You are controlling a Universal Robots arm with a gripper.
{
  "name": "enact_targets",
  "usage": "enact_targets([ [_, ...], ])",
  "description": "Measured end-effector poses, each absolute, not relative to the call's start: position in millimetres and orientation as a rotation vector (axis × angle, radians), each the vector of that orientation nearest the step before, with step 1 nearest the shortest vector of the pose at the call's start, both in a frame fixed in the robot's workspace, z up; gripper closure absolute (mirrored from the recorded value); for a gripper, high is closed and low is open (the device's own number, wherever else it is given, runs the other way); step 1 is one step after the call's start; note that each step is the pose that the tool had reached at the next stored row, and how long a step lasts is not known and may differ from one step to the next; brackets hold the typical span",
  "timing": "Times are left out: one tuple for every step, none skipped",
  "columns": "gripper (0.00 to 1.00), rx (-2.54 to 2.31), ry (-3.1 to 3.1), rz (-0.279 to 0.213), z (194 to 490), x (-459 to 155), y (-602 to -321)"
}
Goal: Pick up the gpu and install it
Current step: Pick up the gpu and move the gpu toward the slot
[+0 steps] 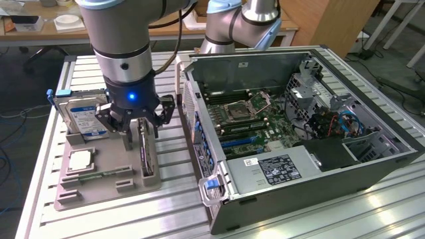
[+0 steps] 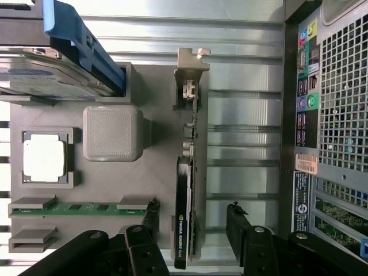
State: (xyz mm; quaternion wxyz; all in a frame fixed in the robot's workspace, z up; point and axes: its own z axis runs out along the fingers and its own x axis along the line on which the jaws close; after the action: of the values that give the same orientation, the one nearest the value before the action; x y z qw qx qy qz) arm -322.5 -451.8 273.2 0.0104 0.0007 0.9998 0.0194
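The gpu (image 1: 147,155) stands on edge in a slot of the grey tray (image 1: 106,193). It is a thin dark card (image 2: 183,221) with a green board behind it and a silvery bracket (image 2: 192,64) at one end. My gripper (image 1: 136,128) hangs right over the card's upper edge and is open. In the wrist view the gripper (image 2: 192,217) has one black finger (image 2: 150,217) on each side of the card, and neither touches it.
On the same tray are a hard drive (image 1: 83,115) with a blue clip, a square processor (image 1: 81,159) and a memory stick (image 1: 101,175). The open computer case (image 1: 371,164) lies at the exterior view's right with its motherboard (image 1: 249,117) exposed. A second arm (image 1: 239,25) stands behind it.
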Motion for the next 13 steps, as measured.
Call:
enact_targets([
  [0.41,0.002,3.120,0.061,272.3,-322.7,-451.8],
  [0.41,0.002,3.120,0.061,271.5,-322.9,-451.8],
  [0.41,0.002,3.120,0.061,270.5,-323.2,-451.8],
  [0.41,0.002,3.120,0.061,269.7,-323.3,-451.8],
  [0.41,0.002,3.120,0.061,268.8,-323.6,-451.8],
  [0.41,0.002,3.120,0.061,268.0,-323.7,-451.8],
  [0.41,0.002,3.120,0.061,267.1,-323.9,-451.8],
  [0.41,0.002,3.120,0.061,266.2,-324.0,-451.8],
  [0.41,0.002,3.120,0.061,265.3,-324.2,-451.8],
  [0.41,0.002,3.120,0.061,264.4,-324.4,-451.8],
  [0.41,0.002,3.120,0.061,263.6,-324.5,-451.8],
  [0.41,0.002,3.120,0.061,262.7,-324.7,-451.8],
  [0.41,0.002,3.120,0.061,261.9,-324.9,-451.8],
])
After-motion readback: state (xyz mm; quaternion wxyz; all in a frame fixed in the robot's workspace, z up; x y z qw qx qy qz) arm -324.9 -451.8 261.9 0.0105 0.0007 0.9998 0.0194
